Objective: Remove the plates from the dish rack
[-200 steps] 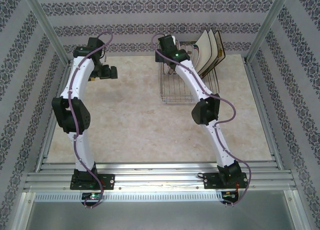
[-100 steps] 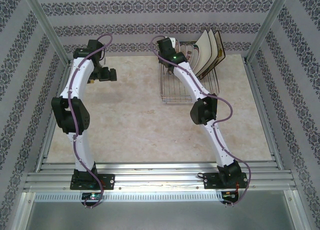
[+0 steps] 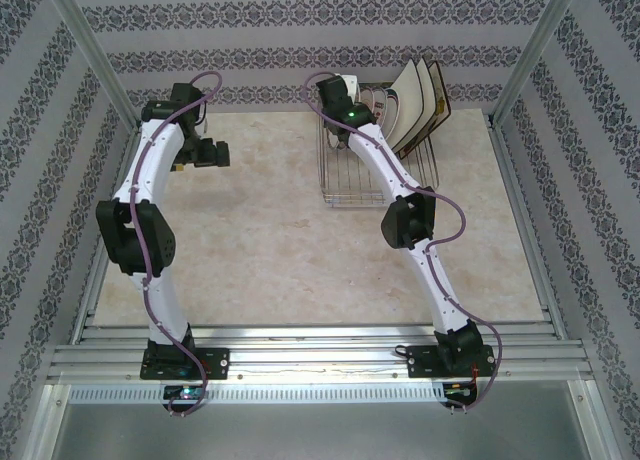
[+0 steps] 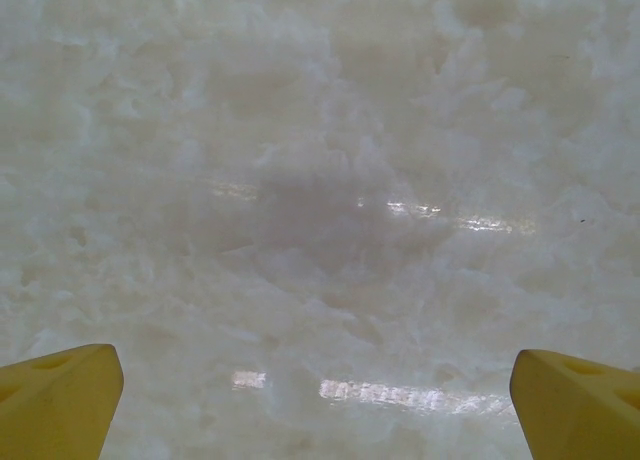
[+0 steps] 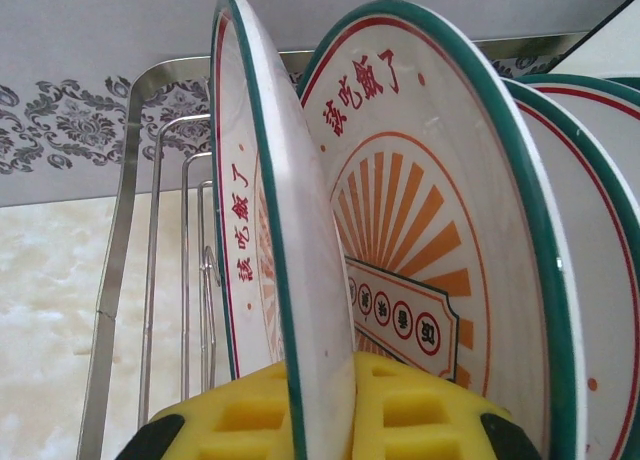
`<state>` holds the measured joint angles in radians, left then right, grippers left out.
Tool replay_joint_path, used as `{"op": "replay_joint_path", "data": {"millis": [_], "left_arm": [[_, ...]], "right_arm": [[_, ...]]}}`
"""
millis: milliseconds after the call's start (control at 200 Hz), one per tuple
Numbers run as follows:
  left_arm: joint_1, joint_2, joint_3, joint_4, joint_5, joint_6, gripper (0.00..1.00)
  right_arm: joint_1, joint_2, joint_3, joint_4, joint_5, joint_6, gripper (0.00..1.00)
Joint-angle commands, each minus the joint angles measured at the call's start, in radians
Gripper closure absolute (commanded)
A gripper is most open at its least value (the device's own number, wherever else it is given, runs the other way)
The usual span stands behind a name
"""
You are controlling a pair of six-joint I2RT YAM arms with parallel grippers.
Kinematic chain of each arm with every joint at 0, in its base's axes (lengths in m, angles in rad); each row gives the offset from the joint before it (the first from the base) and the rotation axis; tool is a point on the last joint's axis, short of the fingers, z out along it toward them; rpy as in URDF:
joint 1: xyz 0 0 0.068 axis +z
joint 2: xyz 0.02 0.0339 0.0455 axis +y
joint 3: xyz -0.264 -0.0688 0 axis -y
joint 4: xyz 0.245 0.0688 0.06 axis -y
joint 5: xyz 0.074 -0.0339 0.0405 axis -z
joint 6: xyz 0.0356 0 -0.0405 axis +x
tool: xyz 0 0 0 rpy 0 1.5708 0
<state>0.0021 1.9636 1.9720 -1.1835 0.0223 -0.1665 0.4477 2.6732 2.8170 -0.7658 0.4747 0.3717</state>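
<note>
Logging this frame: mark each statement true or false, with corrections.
1. The right end effector is shut on a round plate. True.
2. The left end effector holds a plate. False: it is open above the table, holding nothing.
3. Square plates stand in the rack. True.
4. The gripped round plate lies flat on the table. False: it stands on edge in the rack.
</note>
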Motion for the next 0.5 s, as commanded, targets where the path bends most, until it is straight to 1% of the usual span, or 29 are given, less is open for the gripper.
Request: {"op": "replay_joint_path", "data": {"millis": [0,160,495], "left_arm": [[0.014,-0.048,-0.026,0.018,-0.022,-0.014,0.00],[0.016,-0.062,-0.043,0.025,-0.027,-0.020,0.00],[0.016,-0.071,-0.044,0.028,-0.014,-0.032,0.00]], "right_arm": [[0.036,-0.041,0.007,0.063,-0.059,0.015,1.00],[0.045,-0.077,0.007,0.055,-0.037,-0.004,1.00],[0.049,-0.197,0.009,-0.034,0.068,-0.043,1.00]]}}
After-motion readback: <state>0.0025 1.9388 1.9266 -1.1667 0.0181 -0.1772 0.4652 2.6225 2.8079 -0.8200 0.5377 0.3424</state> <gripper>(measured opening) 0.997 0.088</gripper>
